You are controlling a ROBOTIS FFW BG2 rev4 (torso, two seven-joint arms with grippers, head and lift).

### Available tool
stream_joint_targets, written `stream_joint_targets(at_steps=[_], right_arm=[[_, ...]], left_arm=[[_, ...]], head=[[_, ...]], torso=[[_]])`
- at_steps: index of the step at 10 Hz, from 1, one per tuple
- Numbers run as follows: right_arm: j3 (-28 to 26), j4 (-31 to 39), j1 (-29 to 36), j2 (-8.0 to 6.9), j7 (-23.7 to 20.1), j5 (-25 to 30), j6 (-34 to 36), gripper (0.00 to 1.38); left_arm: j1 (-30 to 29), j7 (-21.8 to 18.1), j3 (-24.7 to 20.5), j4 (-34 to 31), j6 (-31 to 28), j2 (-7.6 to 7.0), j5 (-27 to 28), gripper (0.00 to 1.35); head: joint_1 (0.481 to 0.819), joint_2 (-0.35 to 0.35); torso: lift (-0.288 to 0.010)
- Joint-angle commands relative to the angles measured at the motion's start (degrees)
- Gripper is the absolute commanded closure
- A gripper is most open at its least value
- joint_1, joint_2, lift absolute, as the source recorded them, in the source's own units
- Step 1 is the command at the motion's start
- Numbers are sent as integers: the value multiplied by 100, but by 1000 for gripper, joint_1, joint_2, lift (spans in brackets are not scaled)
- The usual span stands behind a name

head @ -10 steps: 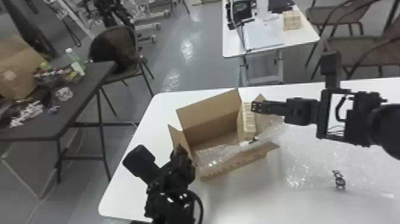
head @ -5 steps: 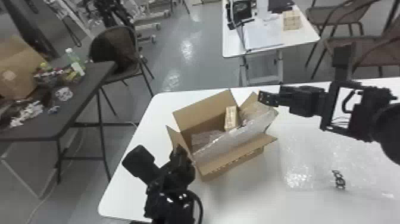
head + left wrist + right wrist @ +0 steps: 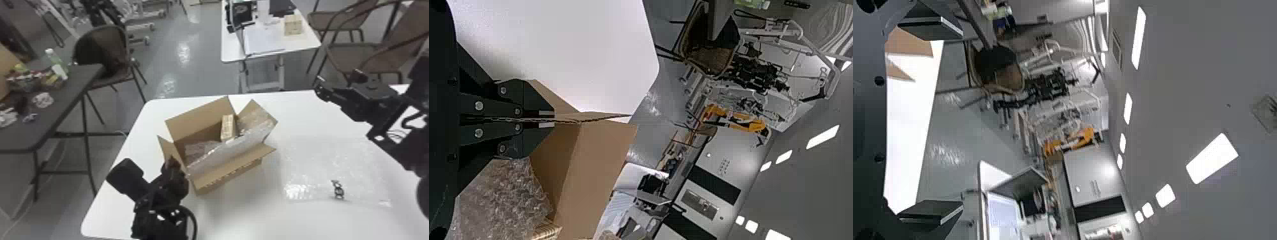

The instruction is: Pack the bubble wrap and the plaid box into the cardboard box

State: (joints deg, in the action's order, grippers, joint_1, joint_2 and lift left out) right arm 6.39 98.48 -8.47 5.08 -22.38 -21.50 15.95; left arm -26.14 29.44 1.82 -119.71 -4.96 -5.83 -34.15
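Where the left gripper [image 3: 173, 162] closes: on a side flap [image 3: 166, 150] of the cardboard box. Its tips are dark and hard to make out in the head view; the left wrist view shows the flap's edge pinched between the two fingers [image 3: 531, 106].
Right gripper [image 3: 337, 77]: open and holding nothing, raised beyond the loose wrap toward the table's far edge. The right wrist view shows its fingers [image 3: 933, 27] spread well apart, with cardboard corners past one of them.
Cardboard box [image 3: 233, 174]: on the white table [image 3: 242, 220], flaps up or splayed outward. Much of its floor is hidden under wrap.
Plaid box [image 3: 228, 127]: inside the cardboard box, near the far wall, its lower part hidden behind wrap. The left wrist view has a striped corner of it, mostly cut off.
Bubble wrap [image 3: 231, 150]: inside the cardboard box, one sheet slanting up along the near side and over one end. Whether it is one piece or several, I cannot tell.
Loose wrap [image 3: 338, 159]: flat on the table beside the cardboard box, its outline faint against the white.
Black piece [image 3: 337, 190]: at the loose wrap's near edge; too small to identify.
Ceiling lights [image 3: 1210, 159]: in both wrist views.
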Motion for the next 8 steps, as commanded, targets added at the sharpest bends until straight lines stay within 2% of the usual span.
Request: stream_joint_targets(at_steps=[1,2,4,6,8], right_arm=[[-278,207,548,-78,287,401,-725,99],[-348,154,873,-95,559,418,-1173,99],[-515,-21,1462,-113,691,471,-1709,101],[-577,-426,2139,-113,1086,471,-2755,99],[-700,-716,2499,-113,1183,471,-3203,99]], left_arm=[[-14,0,-7,0,22,3,-13,1153],[-31,0,-7,0,48,3,-13,1153],[-49,0,-7,0,110,3,-22,1153],[-110,0,-42,0,206,47,-22,1153],[-137,0,-68,0,215,82,4,1153]], head=[[691,235],[695,199],[695,155],[695,134],[695,102]], torso=[[-102],[-102],[-102],[-102],[-102]])
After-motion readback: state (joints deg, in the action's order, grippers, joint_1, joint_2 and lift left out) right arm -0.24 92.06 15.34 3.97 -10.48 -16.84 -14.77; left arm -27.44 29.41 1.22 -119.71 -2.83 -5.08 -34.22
